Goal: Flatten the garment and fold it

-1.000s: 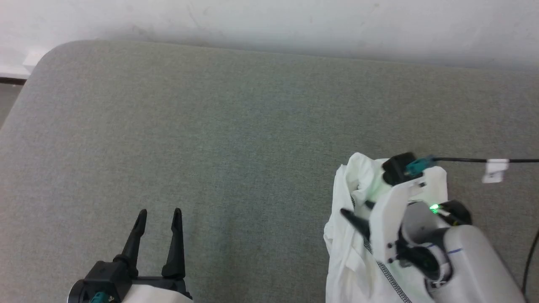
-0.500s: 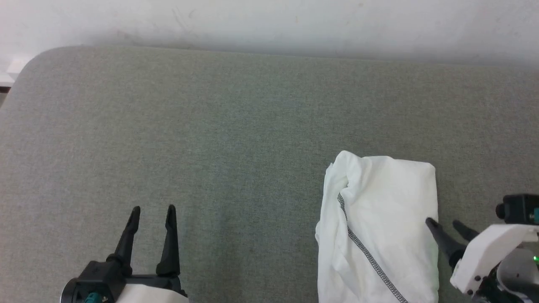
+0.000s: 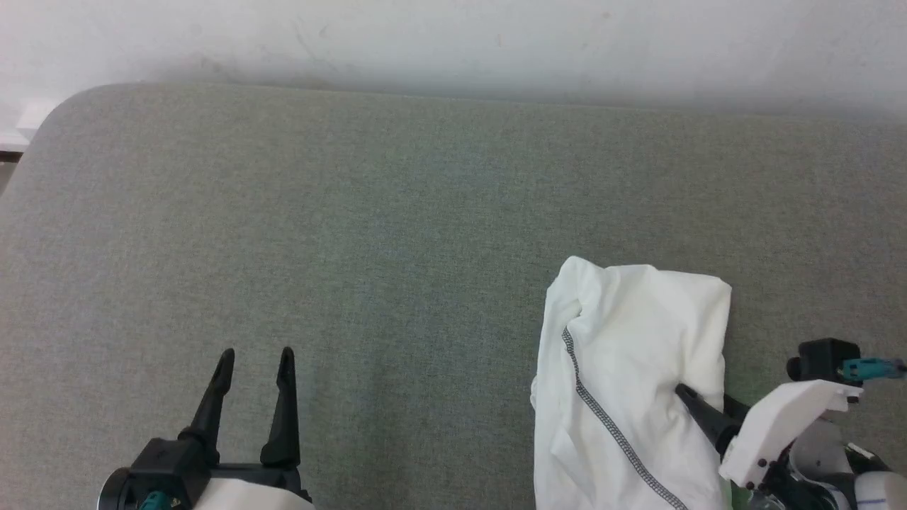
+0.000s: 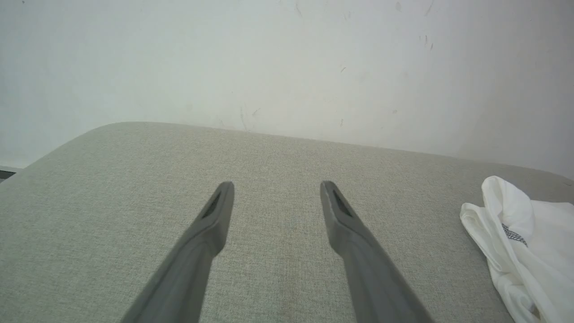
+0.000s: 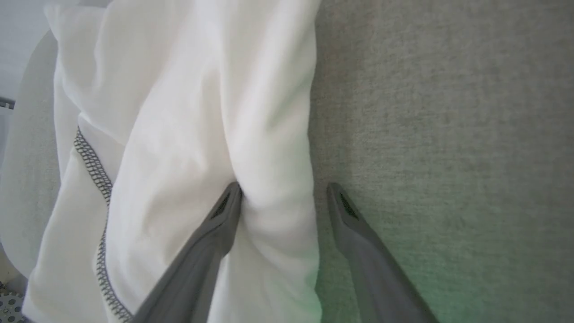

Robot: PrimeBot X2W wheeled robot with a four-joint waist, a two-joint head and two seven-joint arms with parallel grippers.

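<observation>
So right end effector (image 3: 703, 398) sliding back in from 3 o'clock, spread wide, straddling garment (image 3: 638, 340) edge, probably regrasping, fold not finished. Rumpled bundle sitting 4 o'clock on counter (image 3: 354, 212); left end effector (image 3: 256, 352) idling wide.

Soft even light, faint green glow, wrist views' near edges blurred

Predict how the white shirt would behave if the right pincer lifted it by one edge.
Probably floppy: the shirt lies in soft rumpled folds, so it would likely drape. Likely light: the cloth looks thin. Pushed, it may bunch, as it dents under a finger of the right pincer.
</observation>
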